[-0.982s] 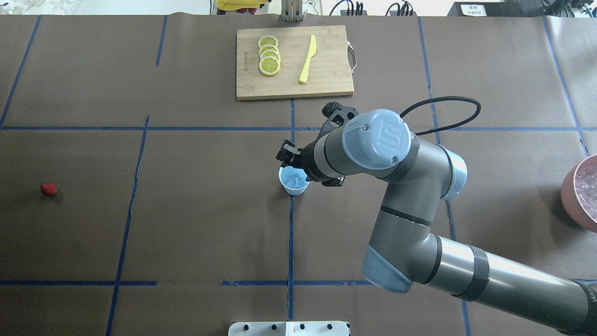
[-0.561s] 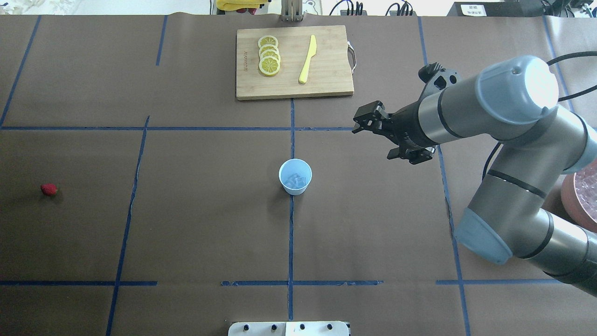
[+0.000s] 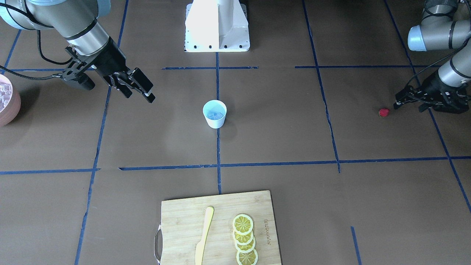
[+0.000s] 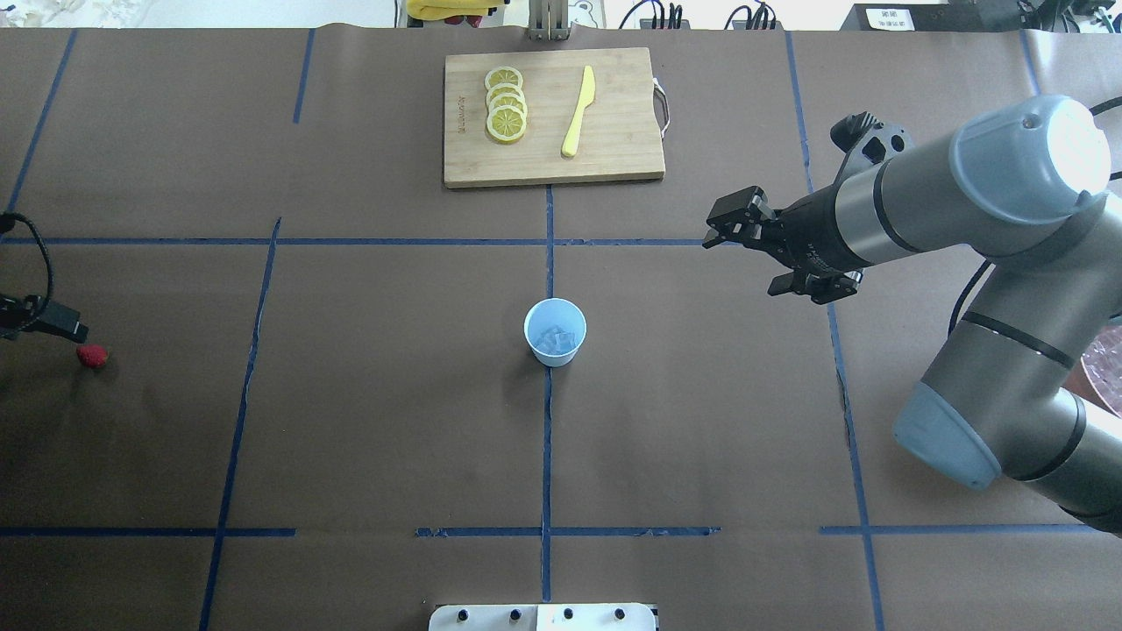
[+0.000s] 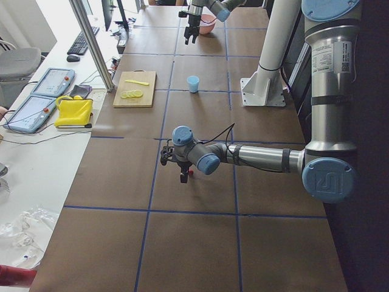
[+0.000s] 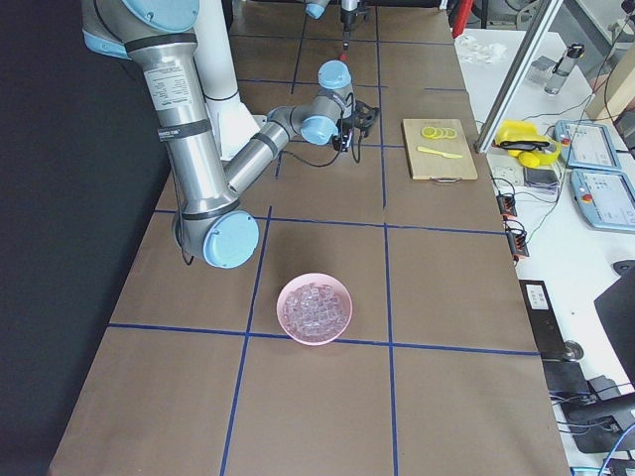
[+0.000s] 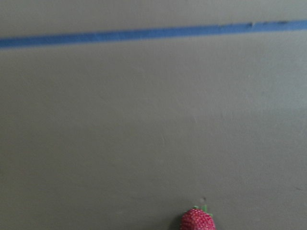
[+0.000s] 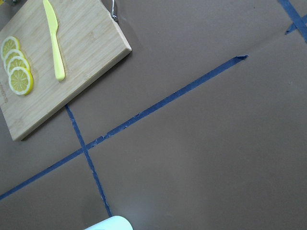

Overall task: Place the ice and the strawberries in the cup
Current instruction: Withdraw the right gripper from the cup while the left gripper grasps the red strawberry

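Observation:
The small white cup [image 4: 555, 331] with a pale blue inside stands at the table's centre, and it also shows in the front view [image 3: 214, 114]. Clear ice cubes [image 4: 553, 338] lie inside it. The red strawberry [image 4: 92, 355] lies on the table at the far left, and it also shows in the front view [image 3: 383, 112] and at the bottom of the left wrist view [image 7: 197, 220]. My left gripper [image 3: 407, 104] is just beside the strawberry, looks open and holds nothing. My right gripper [image 4: 734, 223] is open and empty, up and to the right of the cup.
A pinkish bowl [image 6: 316, 307] full of ice sits at the far right, mostly hidden by my right arm in the overhead view. A wooden cutting board [image 4: 614, 131] with lemon slices [image 4: 506, 105] and a yellow knife [image 4: 578, 111] lies at the back centre.
My right gripper has moved from just over the cup away to the right and back. My left gripper has come in at the left edge, next to the strawberry.

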Controlling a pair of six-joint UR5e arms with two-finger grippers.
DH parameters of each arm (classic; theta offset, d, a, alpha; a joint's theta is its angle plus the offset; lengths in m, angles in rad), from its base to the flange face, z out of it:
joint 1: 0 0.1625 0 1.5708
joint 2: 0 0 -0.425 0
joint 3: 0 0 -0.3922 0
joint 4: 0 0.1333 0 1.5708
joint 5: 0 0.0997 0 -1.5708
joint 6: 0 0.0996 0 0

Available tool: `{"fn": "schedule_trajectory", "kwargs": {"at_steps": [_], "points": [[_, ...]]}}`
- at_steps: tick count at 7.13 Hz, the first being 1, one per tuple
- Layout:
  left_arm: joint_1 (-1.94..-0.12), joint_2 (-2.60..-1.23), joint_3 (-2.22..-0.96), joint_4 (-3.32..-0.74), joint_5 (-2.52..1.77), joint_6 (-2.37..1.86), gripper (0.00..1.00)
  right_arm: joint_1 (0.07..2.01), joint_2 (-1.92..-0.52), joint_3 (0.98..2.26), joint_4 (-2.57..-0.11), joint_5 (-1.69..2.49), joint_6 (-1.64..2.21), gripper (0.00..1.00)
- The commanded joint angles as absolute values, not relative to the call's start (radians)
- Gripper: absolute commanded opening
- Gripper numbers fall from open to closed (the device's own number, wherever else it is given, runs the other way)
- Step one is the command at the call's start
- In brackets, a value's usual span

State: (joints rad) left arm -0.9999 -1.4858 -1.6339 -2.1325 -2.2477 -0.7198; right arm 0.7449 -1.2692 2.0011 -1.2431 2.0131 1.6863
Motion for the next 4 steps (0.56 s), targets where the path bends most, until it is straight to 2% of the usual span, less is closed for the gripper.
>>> {"fn": "schedule_trajectory", "kwargs": {"at_steps": [1, 3, 4], "points": [[-0.898, -1.506, -1.628, -2.134, -2.180, -0.836, 0.99, 0.746, -1.273, 1.999, -1.243, 2.008, 1.686, 1.00], [-0.885, -1.497, -1.624, -2.135, -2.141, -0.825, 0.98, 0.744, -1.273, 2.000, -1.244, 2.003, 1.686, 1.00], [-0.885, -1.497, -1.623, -2.135, -2.140, -0.824, 0.91, 0.744, -1.272, 2.000, -1.244, 2.002, 1.687, 1.00]]}}
